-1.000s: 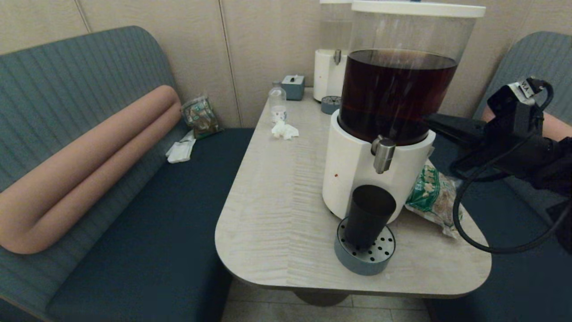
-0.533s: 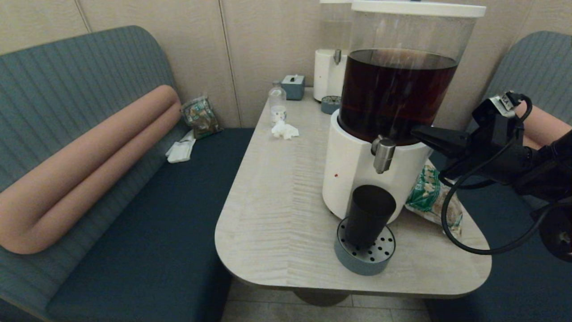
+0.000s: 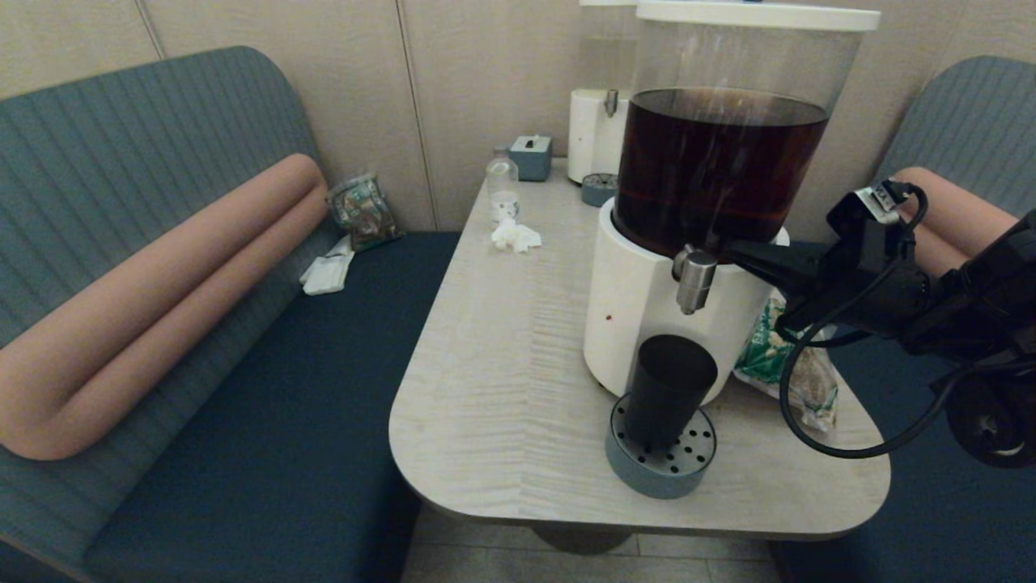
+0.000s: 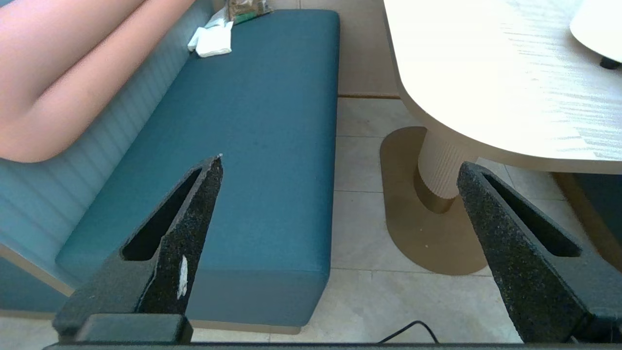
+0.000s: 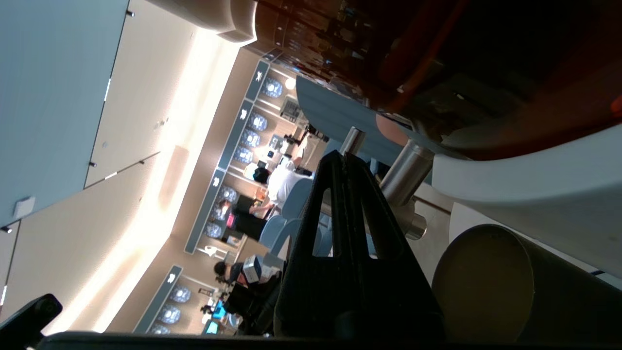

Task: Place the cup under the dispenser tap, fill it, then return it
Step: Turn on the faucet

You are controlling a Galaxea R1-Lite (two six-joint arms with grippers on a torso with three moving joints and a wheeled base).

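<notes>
Cup [image 3: 669,391] placement looks done: it stands upright on a round perforated drip tray [image 3: 662,461] at the near edge of the table [image 3: 486,364], directly below the tap [image 3: 694,279]. Nothing holds it.

Going from largest to smallest. A pale wood-grain table fills the middle, with blue bench seats on the left and right. On its right half stands the big dispenser [image 3: 647,316], with a white base and a clear tank about two-thirds full of dark brown drink. A second, smaller dispenser [image 3: 595,121] stands at the far end. A green snack bag [image 3: 773,348] lies just right of the big dispenser's base. A small clear bottle [image 3: 503,188] and a crumpled tissue [image 3: 515,236] sit far left on the table.

The right gripper [image 3: 749,257] reaches in from the right, level with the tap and just beside it. Its jaws are pressed together, holding nothing. In the right wrist view the closed fingers [image 5: 347,204] point at the steel tap [image 5: 406,167], with the cup's mouth [image 5: 481,282] below. Whether they touch the tap cannot be told.

The left gripper [image 4: 340,204] is parked low on the left, over the bench and floor, jaws spread wide and empty.

No stream shows under the tap, and no liquid is evident in the cup. So filling seems yet to begin. Pressing the tap, filling and returning the cup remain.
</notes>
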